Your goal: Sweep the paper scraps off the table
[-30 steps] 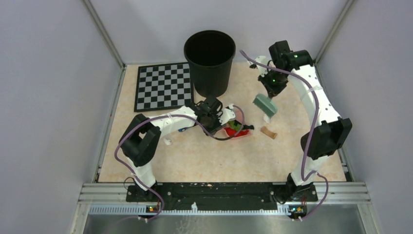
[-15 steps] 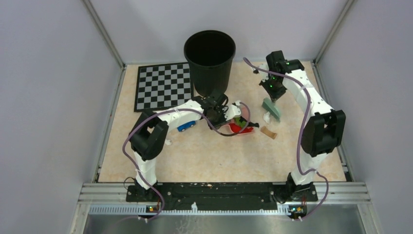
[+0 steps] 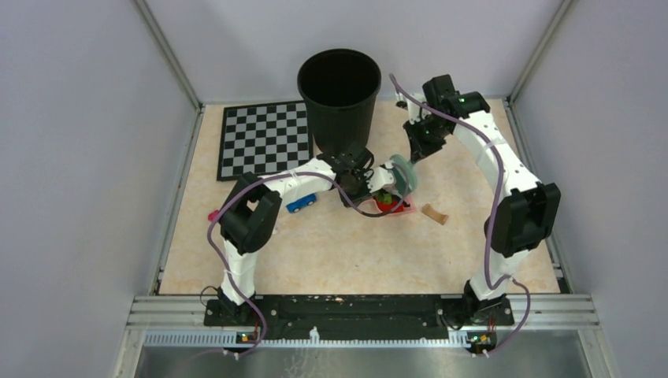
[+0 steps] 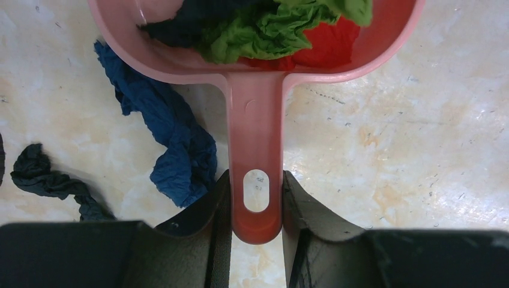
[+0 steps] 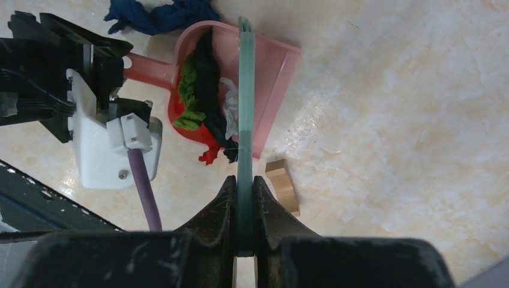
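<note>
Jaws of the left gripper [image 3: 372, 186] pinch the handle of the pink dustpan [image 3: 394, 208] in the top view. Its pan lies on the table [image 3: 331, 252] just ahead of the fingers. The right gripper [image 3: 413, 151] is clamped on the grey-green brush [image 3: 405, 176], which hangs below it toward the pan. A tan scrap [image 3: 434, 213] lies beside the pan, on the side away from the left gripper. Behind that gripper stand a black bucket [image 3: 339, 94] and a checkerboard mat [image 3: 264, 140].

Left wrist view: both fingers press against the handle's end. Paper scraps [image 4: 258, 30], green, red and black, are heaped in the pan straight ahead. A blue scrap [image 4: 177, 150] lies on the table just left of the handle, and a black scrap [image 4: 51, 183] lies farther left.

Right wrist view: the brush, seen edge-on, is squeezed between the fingers and runs straight ahead over the heap. Whether its bristles touch the heap I cannot tell. The tan scrap lies just right of the fingers.
</note>
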{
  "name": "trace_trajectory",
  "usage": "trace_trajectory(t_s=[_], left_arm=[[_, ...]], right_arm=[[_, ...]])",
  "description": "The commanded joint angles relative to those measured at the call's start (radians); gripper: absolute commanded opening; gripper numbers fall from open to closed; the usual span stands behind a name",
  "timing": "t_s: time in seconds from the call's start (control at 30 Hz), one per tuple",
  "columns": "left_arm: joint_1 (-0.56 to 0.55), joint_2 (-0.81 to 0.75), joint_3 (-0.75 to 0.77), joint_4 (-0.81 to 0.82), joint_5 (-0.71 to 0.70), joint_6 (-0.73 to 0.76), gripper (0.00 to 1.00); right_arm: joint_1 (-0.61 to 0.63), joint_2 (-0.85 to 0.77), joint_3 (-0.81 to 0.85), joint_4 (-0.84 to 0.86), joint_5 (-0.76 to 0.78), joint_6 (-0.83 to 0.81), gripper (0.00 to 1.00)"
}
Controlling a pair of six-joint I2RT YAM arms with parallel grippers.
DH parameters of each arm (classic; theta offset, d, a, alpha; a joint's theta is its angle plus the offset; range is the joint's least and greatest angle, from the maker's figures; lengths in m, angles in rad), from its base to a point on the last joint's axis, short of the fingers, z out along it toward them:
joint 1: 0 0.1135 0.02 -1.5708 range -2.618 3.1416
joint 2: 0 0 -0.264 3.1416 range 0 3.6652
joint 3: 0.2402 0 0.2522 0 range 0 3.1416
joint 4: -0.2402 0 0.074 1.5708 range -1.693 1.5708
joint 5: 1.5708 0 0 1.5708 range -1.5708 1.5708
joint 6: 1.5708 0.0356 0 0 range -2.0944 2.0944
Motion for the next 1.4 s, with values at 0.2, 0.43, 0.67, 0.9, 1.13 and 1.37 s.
trace_trajectory(t_s=[0.2, 0.43, 0.67, 0.9, 1.13, 1.37], left_arm=[[0.038, -0.108, -0.059, 0.108, 0.128, -0.017, 0.0], [0.042, -0.195, -0.142, 0.227, 0.266, -0.052, 0.0], [0.05, -0.228, -0.109, 0.249, 0.233, -0.06, 0.0], [0.048, -0.274, -0.029, 0.222, 0.239, -0.055, 0.0], [0.056, -0.267, 0.192, 0.021, 0.18, -0.033, 0.0], [0.104, -0.2, 0.474, -0.199, 0.135, -0.072, 0.0]], right_arm=[[-0.082, -0.116, 0.13, -0.016, 0.016, -0.005, 0.0], [-0.085, -0.171, 0.188, -0.019, 0.095, -0.013, 0.0], [-0.264, -0.278, 0.054, 0.07, 0.179, 0.007, 0.0], [-0.372, -0.356, -0.178, 0.085, 0.104, -0.003, 0.0], [-0.372, -0.386, -0.215, 0.082, 0.094, -0.016, 0.0], [-0.373, -0.385, -0.221, 0.074, 0.063, -0.014, 0.0]])
